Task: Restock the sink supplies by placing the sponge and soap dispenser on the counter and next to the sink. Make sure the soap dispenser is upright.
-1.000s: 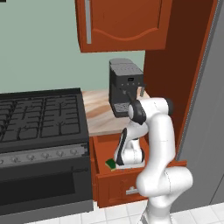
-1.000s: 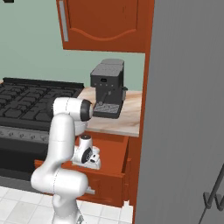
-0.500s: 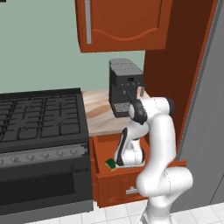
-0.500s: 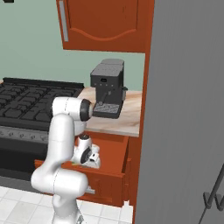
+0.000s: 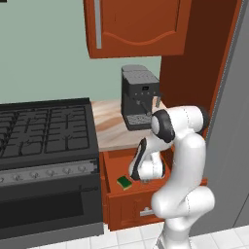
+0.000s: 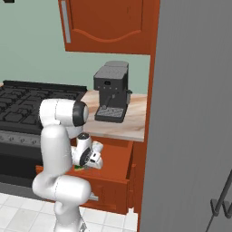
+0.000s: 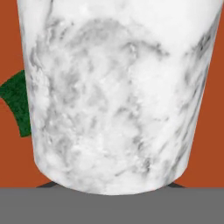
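**A:** What runs across the kitchen, left to right, in the left base view?

**B:** A black stove (image 5: 46, 133), then a beige counter (image 5: 109, 127) carrying a dark coffee machine (image 5: 140, 97). Below the counter a drawer (image 5: 127, 192) stands pulled open, and the white arm bends down into it.

**A:** Where is the sponge?

**B:** In the drawer, lying flat at its left front, green side up (image 5: 124, 182). The hand view catches a green corner of it (image 7: 16, 103) left of the bottle.

**A:** And the dispenser?

**B:** Also in the drawer. Its white marbled body (image 7: 118, 96) sits right against the hand camera, over the reddish drawer floor.

**A:** The gripper?

**B:** Down inside the drawer, just right of the sponge (image 5: 146, 171); the right base view shows it there too (image 6: 93, 156). Its jaws are drawn in tight around the dispenser, only the dark fingertips (image 7: 48, 185) peeking out beneath the bottle.
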